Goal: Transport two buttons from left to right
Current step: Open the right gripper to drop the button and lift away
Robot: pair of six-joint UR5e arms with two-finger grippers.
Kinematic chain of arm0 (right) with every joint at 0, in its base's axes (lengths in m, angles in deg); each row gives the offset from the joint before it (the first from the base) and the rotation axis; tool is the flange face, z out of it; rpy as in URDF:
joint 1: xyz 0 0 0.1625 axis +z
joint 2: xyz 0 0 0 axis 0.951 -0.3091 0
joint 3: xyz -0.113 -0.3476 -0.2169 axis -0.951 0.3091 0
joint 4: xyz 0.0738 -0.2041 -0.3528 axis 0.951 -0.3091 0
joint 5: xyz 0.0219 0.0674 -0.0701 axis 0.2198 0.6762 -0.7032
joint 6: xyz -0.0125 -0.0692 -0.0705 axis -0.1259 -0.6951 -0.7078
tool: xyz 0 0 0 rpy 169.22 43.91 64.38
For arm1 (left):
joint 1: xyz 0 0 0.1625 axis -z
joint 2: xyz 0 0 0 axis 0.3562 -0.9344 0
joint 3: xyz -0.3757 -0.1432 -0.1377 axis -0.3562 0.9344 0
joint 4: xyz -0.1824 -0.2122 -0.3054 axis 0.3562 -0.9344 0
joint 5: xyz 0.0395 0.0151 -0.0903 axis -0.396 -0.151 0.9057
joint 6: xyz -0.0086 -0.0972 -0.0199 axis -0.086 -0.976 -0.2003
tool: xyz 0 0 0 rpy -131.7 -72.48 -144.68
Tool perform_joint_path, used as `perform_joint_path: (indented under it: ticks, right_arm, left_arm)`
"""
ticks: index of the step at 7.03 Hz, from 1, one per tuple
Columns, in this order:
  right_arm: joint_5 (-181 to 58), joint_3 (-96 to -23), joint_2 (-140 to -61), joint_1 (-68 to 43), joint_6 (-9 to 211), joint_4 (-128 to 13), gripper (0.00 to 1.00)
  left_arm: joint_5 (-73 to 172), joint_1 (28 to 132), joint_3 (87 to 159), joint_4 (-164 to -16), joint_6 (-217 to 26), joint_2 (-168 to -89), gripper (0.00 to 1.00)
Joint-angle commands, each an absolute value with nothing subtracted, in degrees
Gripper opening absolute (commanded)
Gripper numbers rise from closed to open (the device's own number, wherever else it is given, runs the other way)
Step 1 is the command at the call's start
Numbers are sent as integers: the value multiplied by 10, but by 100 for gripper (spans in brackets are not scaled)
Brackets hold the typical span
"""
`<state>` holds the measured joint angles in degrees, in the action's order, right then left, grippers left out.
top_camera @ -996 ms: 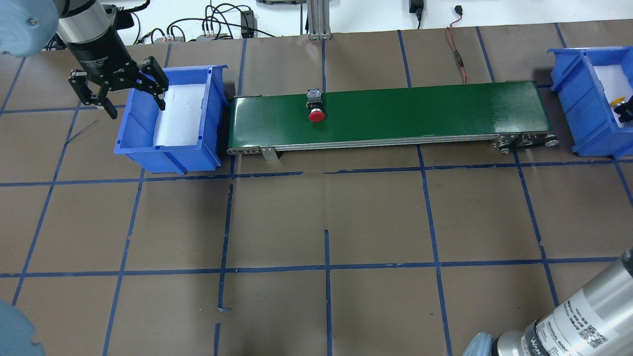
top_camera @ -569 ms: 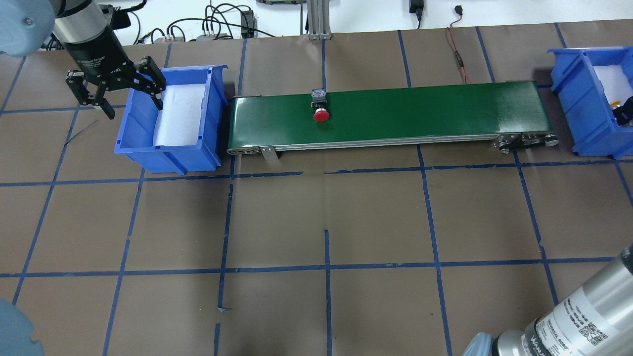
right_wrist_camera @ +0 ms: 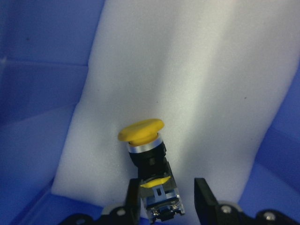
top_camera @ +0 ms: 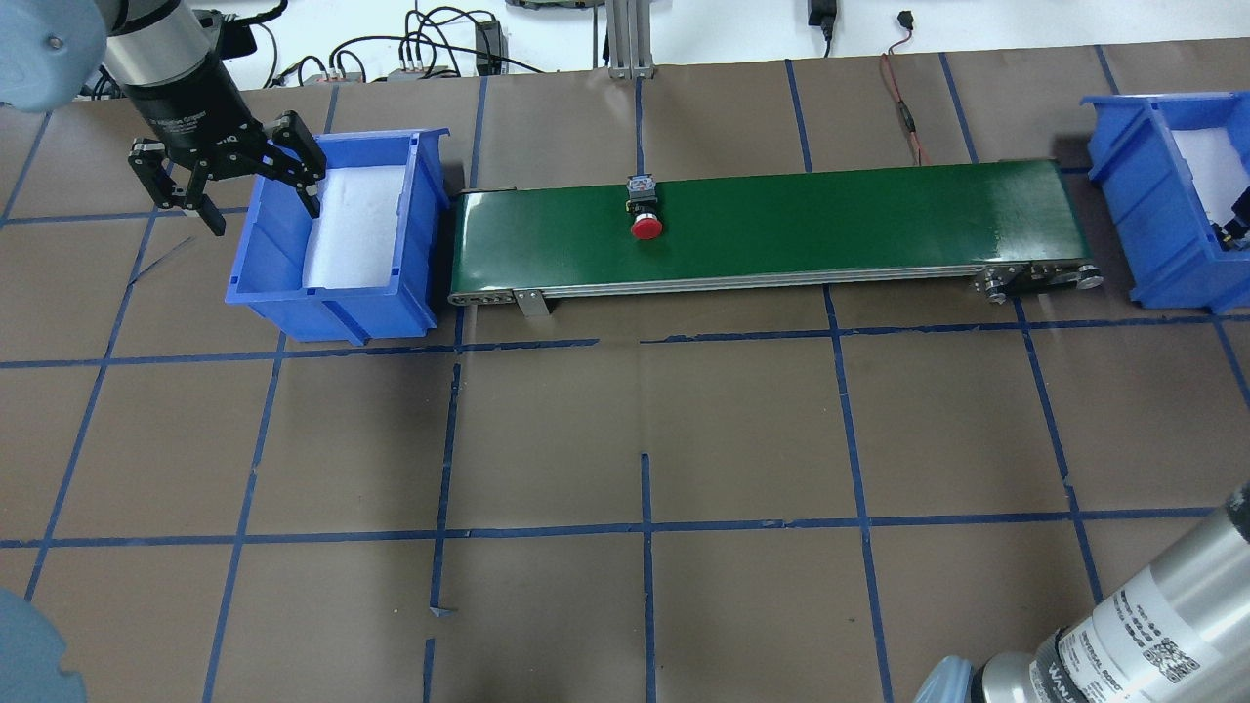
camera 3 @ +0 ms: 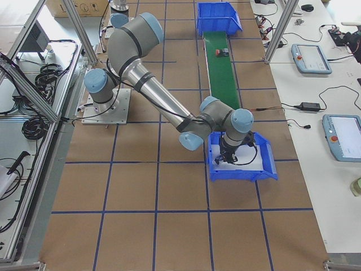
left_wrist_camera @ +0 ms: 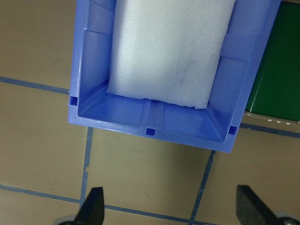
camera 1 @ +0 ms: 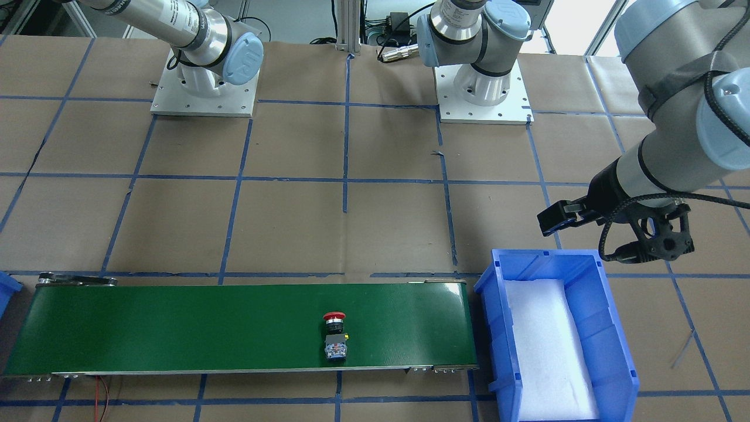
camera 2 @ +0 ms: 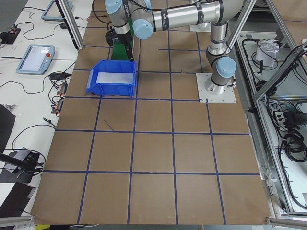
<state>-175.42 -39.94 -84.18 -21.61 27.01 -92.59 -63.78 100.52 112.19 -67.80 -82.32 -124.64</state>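
The red button (top_camera: 645, 223) lies on its side on the green conveyor belt (top_camera: 830, 215), left of the middle; it also shows in the front view (camera 1: 334, 335). The yellow button (right_wrist_camera: 146, 140) shows only in the right wrist view, over white foam in the right blue bin (top_camera: 1138, 186). My right gripper (right_wrist_camera: 166, 199) is part open over its contact block. My left gripper (top_camera: 266, 217) is open and empty, above the left wall of the left blue bin (top_camera: 337, 303), which holds only foam.
The belt runs between the two bins. Cables and an aluminium post (top_camera: 625, 39) sit along the table's far edge. A red wire (top_camera: 903, 107) lies behind the belt. My right arm's elbow (top_camera: 1123, 625) hangs over the near right corner.
The red button has ridden to the right along the belt. My left gripper has hardly moved, still open. My right gripper has hardly moved either.
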Motion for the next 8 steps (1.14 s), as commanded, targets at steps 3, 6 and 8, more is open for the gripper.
perform_joint_path:
  ticks: [3, 6, 8]
  right_arm:
    - [-1733, -318, -901, -168, 271, -827, 50]
    - [-1725, -322, -918, 4, 479, -826, 50]
    - [-1690, -343, -916, 95, 643, -829, 50]
  left_arm:
    - [-637, 1005, 1122, -678, -823, -1247, 100]
    - [-636, 1004, 1122, -679, -823, -1246, 100]
    - [-636, 1003, 1122, -679, -823, -1246, 100]
